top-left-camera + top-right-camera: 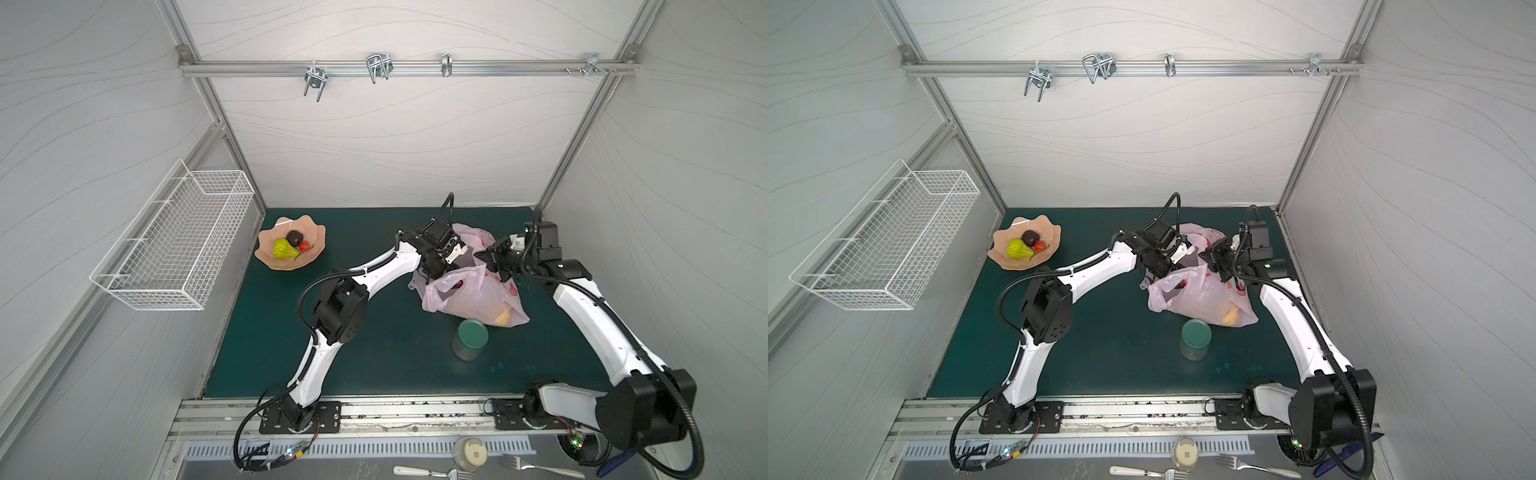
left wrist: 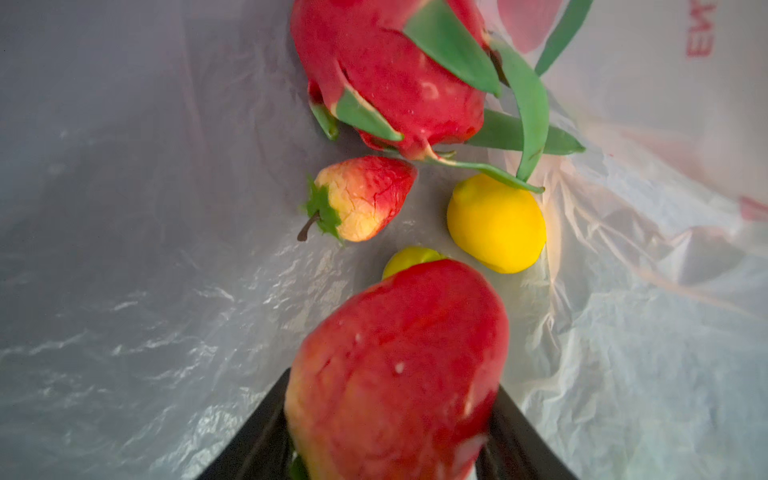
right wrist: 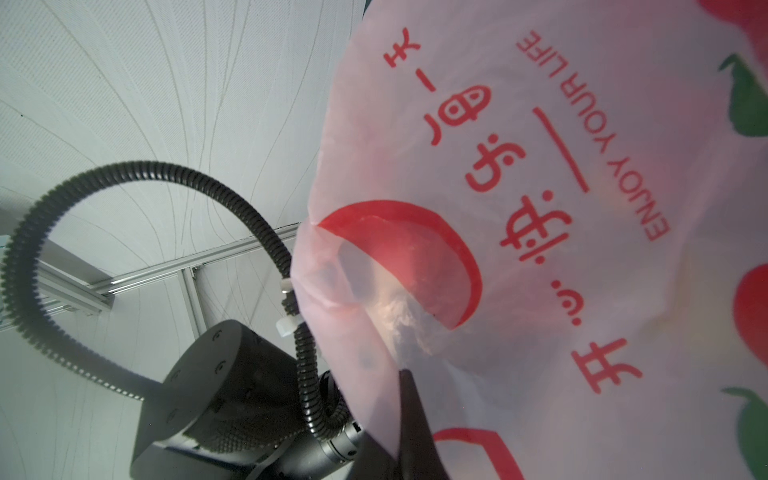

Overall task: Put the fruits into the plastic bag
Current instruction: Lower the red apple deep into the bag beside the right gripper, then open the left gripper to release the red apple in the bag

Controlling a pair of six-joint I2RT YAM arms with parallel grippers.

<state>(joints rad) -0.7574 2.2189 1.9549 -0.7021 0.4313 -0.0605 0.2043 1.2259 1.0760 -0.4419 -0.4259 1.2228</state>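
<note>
- The bag (image 1: 478,291) lies on the mat (image 1: 374,332), right of centre, its mouth raised between both grippers.
- Inside it you see a dragon fruit (image 2: 395,75), a loose strawberry (image 2: 365,199) and a lemon (image 2: 496,224).
- Your left gripper (image 2: 395,432) is inside the bag, its jaws pinching the held strawberry (image 2: 399,353).
- Your right gripper (image 1: 492,258) has its jaws pressed together on the bag's rim.
- The jar (image 1: 470,338) stands just beside the bag.
- The dish (image 1: 266,259) sits far left, well apart, and holds a dark fruit (image 1: 294,237), a green fruit (image 1: 284,249) and a cherry (image 1: 304,246).
</note>
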